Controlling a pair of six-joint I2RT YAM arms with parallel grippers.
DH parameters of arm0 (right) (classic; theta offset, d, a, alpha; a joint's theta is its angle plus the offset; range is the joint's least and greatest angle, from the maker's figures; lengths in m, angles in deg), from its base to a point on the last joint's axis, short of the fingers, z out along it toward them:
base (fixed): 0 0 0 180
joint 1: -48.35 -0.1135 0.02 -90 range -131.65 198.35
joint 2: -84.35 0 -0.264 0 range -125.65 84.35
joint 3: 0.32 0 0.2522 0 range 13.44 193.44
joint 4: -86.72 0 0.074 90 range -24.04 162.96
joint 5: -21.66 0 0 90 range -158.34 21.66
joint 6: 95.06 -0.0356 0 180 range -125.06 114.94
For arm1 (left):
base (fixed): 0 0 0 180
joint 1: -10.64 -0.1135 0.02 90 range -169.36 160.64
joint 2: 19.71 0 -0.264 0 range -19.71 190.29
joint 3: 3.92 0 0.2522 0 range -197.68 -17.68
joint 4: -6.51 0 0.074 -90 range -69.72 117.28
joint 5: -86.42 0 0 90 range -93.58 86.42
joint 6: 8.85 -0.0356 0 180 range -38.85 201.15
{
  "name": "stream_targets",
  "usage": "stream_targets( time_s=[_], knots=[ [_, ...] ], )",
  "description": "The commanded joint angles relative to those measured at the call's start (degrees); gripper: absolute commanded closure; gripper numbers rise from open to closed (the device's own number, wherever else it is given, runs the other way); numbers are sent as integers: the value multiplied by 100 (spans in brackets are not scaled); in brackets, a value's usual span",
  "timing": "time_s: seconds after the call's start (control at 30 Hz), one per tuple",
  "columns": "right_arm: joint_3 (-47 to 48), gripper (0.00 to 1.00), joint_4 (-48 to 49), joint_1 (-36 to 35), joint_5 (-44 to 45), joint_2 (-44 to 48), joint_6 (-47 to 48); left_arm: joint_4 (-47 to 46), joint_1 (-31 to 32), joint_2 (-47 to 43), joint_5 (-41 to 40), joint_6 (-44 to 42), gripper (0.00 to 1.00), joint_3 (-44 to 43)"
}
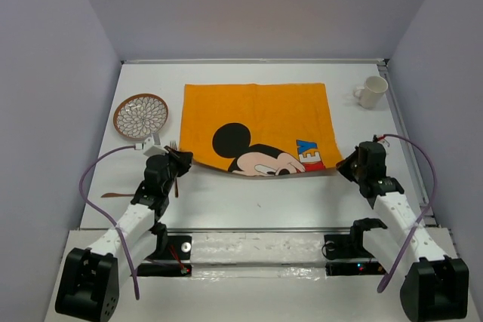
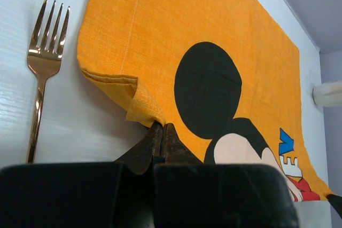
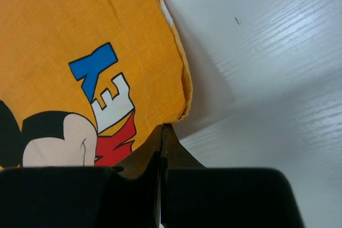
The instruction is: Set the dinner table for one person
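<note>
- The dinner table is the white worktop that runs from the arm bases at its near edge to the far wall; everything else lies on it.
- The left gripper sits toward the near-left part of the worktop. Its jaws are pressed together, pinching the near-left corner of the orange Mickey Mouse mat. In the left wrist view that corner is raised off the surface and folded under itself.
- The right gripper sits toward the near-right part, jaws likewise closed, pinching the mat's near-right corner, just beside the printed letters.
- A gold fork lies flat just left of the mat's left edge, apart from it, tines pointing to the far edge.
- The mat spreads across the middle of the worktop, its far edge lying flat.
- A patterned round plate rests near the far-left corner, just left of the mat.
- A white mug stands upright near the far-right corner, apart from the mat.
</note>
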Motion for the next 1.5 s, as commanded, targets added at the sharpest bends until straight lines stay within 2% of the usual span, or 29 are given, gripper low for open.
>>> stream_targets(
  time_s=[0.0, 0.03, 0.07, 0.13, 0.17, 0.2, 0.23, 0.27, 0.3, 0.33, 0.4, 0.5, 0.57, 0.63, 0.83, 0.93, 1.0, 1.2, 1.33, 1.47],
  knots=[
    [31, 100, -355, 45, 26, 488, -231, 111, -31, -158, 99, 24, 97, 60],
    [13, 100, -407, 45, 17, 575, -257, 129, -31, -219, 90, 33, 96, 69],
    [-4, 95, -451, 45, -79, 724, -284, 164, -31, -342, 81, 50, 89, 78],
    [-22, 74, -452, 45, -167, 796, -284, 296, -31, -474, 46, 68, 74, 61],
    [4, 62, -487, 45, -202, 796, -241, 358, -40, -527, 55, 68, 60, 35],
    [22, 40, -496, 45, -229, 813, -197, 506, -40, -684, 38, 94, 54, -53],
    [126, 33, -548, 45, -212, 822, -66, 595, -31, -782, 29, 103, 42, -115],
    [197, 25, -601, 45, -116, 849, -3, 769, -31, -1000, -32, 121, 36, -176],
    [276, 24, -645, 45, -115, 849, 49, 771, -31, -1107, -33, 121, 29, -246],
    [407, 24, -654, 45, -19, 918, 189, 954, -31, -1230, -102, 103, 14, -404],
    [557, 23, -628, 45, -53, 963, 313, 1219, -31, -1529, -138, 86, 2, -571],
    [724, 23, -260, 45, -473, 884, 550, 1500, -31, -1801, -252, -81, 1, -1037],
    [716, 23, 204, 45, -1324, 622, 551, 1755, -40, -1863, -463, -291, 1, -1378],
    [664, 23, 722, -173, -1572, 262, 455, 1914, -31, -1776, -909, -389, 1, -1678],
    [742, 23, 1473, -1236, -1460, -469, 366, 1879, -75, -258, -1438, -240, 1, -2521],
    [856, 23, 1552, -1799, -1363, -715, 489, 1598, -548, 437, -1290, 49, 1, -2751],
    [971, 23, 1535, -2010, -1398, -812, 691, 1318, -1206, 849, -923, 400, 1, -2743],
    [971, 23, 1429, -2126, -1679, -707, 911, 1044, -2682, 2054, -472, 631, 3, -2796],
    [848, 23, 1447, -2126, -1793, -523, 894, 912, -3221, 2749, -350, 473, 3, -2953],
    [874, 23, 1394, -2126, -1864, -487, 920, 684, -3625, 3488, 107, 463, 5, -3138]
  ],
)
